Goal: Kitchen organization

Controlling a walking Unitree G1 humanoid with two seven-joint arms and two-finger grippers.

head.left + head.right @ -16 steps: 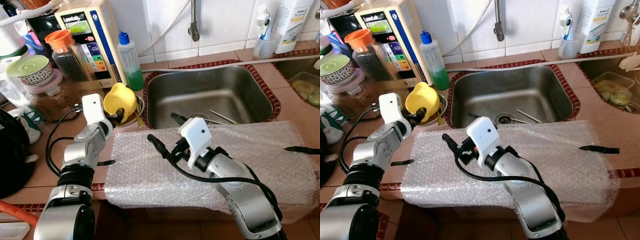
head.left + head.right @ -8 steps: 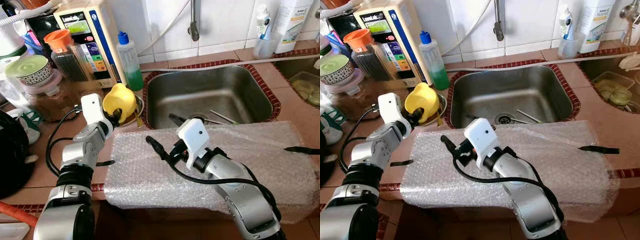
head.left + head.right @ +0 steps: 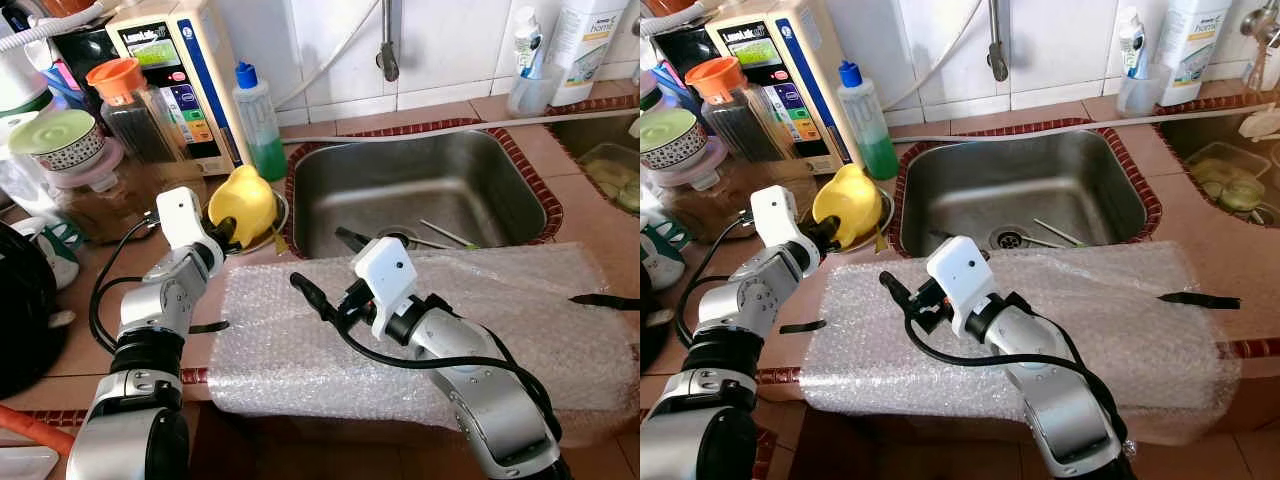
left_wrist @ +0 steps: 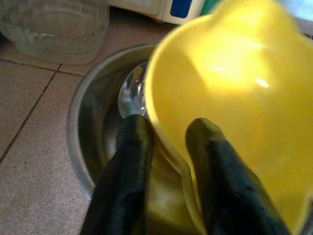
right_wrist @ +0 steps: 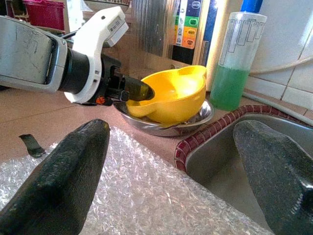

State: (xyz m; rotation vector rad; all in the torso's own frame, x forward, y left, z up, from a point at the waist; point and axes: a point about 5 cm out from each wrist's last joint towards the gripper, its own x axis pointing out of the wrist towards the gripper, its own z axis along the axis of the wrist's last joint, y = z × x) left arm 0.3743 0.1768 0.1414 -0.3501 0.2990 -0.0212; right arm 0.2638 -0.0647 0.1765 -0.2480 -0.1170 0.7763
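The left gripper (image 4: pixel 164 142) is open astride the rim of the yellow moulded plastic bowl (image 3: pixel 243 203), one black finger inside the wall and the other outside, with only the thin rim between the jaws. The bowl sits tilted in a shallow round stainless-steel dish (image 4: pixel 83 127) on the brown tiled counter (image 3: pixel 80 330), just beside the steel sink (image 3: pixel 1030 190) and in front of a green-filled plastic bottle with a blue cap (image 3: pixel 258 120).

The bowl looks light and stiff, with a smooth glossy wall that could slide between hard pads. A rim pinch suits it, though judged from its tilt it may swing once lifted, so a slow, level carry seems wise. The metal dish beneath is loose and may rattle or come along if the bowl drags.

The right gripper (image 5: pixel 176 171) hangs with its jaws spread wide and nothing between them, over the clear bubble-wrap sheet (image 3: pixel 400 310) draped over the counter's front edge, with the bowl beyond its fingertips.

The left wrist view gives what the head views cannot: the exact straddle of the rim, and a metal spoon (image 4: pixel 131 95) lying in the dish just beyond the outer finger. The right wrist view shows the bowl's tilt from the side. The head views place everything relative to the sink.
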